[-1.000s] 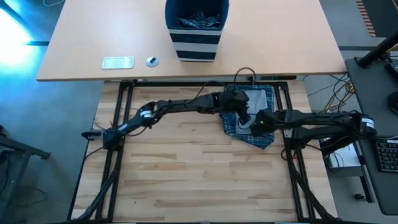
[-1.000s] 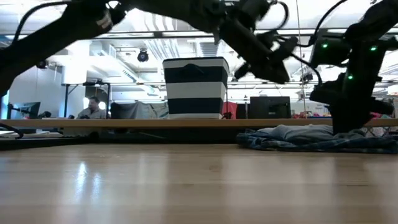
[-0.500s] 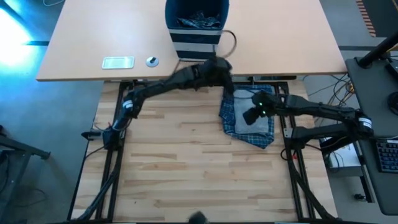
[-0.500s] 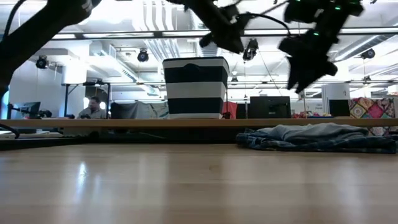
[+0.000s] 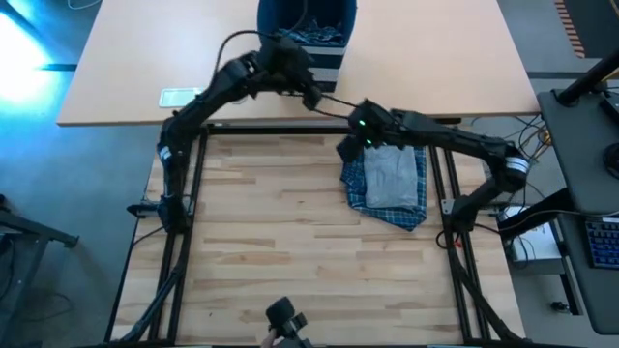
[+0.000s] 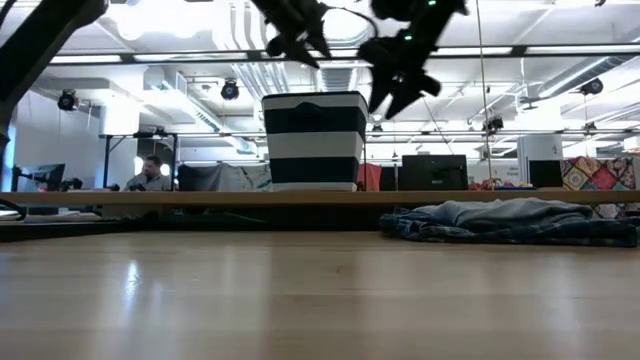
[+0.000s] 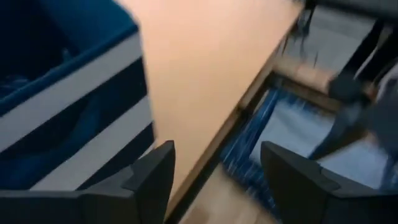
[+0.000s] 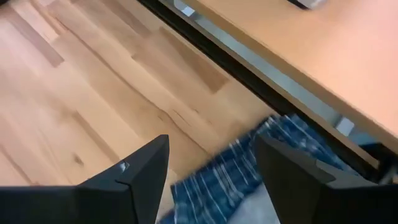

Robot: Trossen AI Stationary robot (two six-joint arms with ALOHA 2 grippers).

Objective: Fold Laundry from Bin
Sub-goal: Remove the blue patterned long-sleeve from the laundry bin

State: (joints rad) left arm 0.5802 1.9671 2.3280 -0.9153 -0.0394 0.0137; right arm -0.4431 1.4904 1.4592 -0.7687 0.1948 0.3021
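Soft, limp laundry (image 5: 308, 35) fills the bin (image 5: 290, 75); left gripper (image 7: 214, 171), jaws spread and empty, should pinch a bunched fold.

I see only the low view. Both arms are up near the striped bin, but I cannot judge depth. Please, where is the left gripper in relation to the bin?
Observer: In the high view, the left gripper hangs over the front edge of the bin; its fingers are open and empty in the left wrist view.
Operator: And the right gripper?
Observer: The right gripper is nearer, at the far edge of the work table, beside the folded pile; its fingers are open.
Operator: What is in that pile?
Observer: A grey T-shirt lies on top of a blue plaid garment.
Operator: Is the bin empty?
Observer: No, plaid cloth shows inside.
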